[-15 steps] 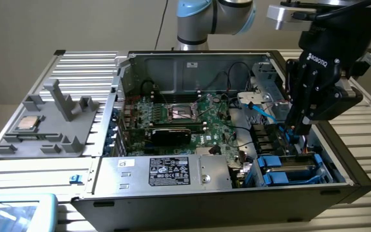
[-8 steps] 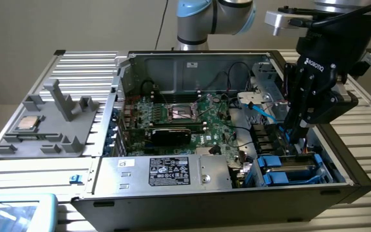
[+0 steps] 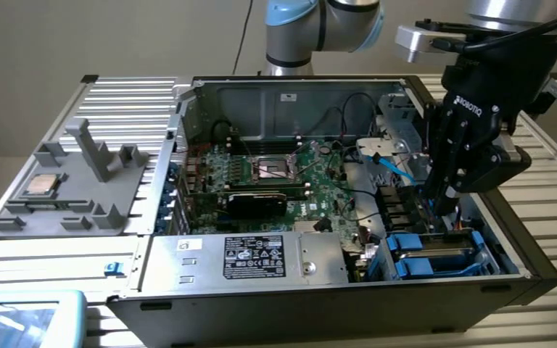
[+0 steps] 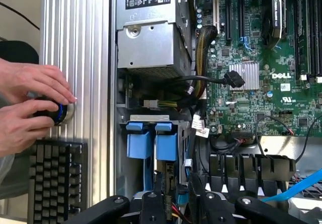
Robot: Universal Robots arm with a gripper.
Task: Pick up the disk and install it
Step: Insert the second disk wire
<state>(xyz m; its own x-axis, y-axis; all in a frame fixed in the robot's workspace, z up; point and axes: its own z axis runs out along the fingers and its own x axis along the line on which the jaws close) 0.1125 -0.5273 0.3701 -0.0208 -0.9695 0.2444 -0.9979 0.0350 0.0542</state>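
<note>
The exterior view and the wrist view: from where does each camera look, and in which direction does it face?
Exterior view: off the arm, raised, looking down at an angle into the open computer case; the arm and the gripper show above the drive bay.
Wrist view: on the wrist, looking down into the case past the gripper; a person's hands hold a knob on the table.
Shared: the green motherboard, the power supply and the blue drive carriers.

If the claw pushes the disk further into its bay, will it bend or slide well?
The disk's blue carrier looks like stiff plastic, so it probably will not bend. It sits in a slot of the computer case, so it likely slides straight, perhaps stiffly.
</note>
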